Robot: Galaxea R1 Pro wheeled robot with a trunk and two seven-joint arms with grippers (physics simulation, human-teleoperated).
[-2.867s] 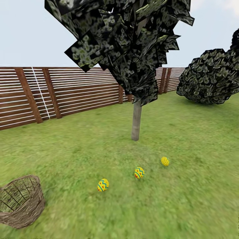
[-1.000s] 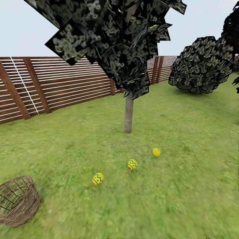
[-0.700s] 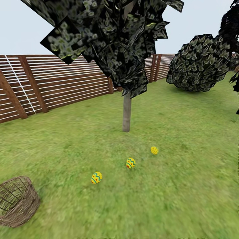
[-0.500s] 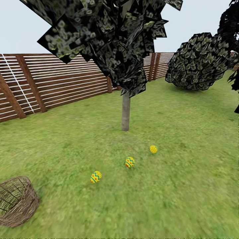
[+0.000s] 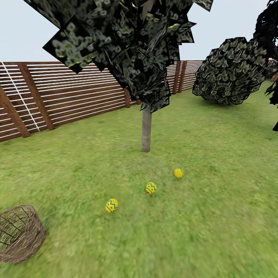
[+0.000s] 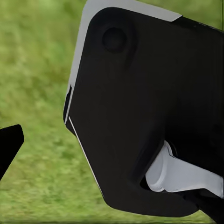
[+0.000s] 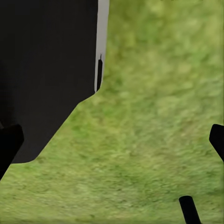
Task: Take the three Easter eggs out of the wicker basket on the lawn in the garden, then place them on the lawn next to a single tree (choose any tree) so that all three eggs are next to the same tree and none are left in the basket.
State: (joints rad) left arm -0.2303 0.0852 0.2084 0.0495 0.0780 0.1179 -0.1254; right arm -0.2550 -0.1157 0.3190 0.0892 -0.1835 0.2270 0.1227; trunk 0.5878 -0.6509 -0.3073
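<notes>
1. Pale, hazy blue sky (image 5: 27, 34) above the yard
2. A dark brown fence (image 5: 77, 92) of horizontal slats with thick posts runs along the far side
3. A rounded dark green bush (image 5: 231, 73) stands near the fence's far end

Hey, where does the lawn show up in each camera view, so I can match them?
Head view: the lawn covers the lower half, from the fence to the near edge.
Left wrist view: green grass beside and behind the black housing.
Right wrist view: grass spreads past the dark panel.
Shared landmark: the mottled green grass itself.
</notes>
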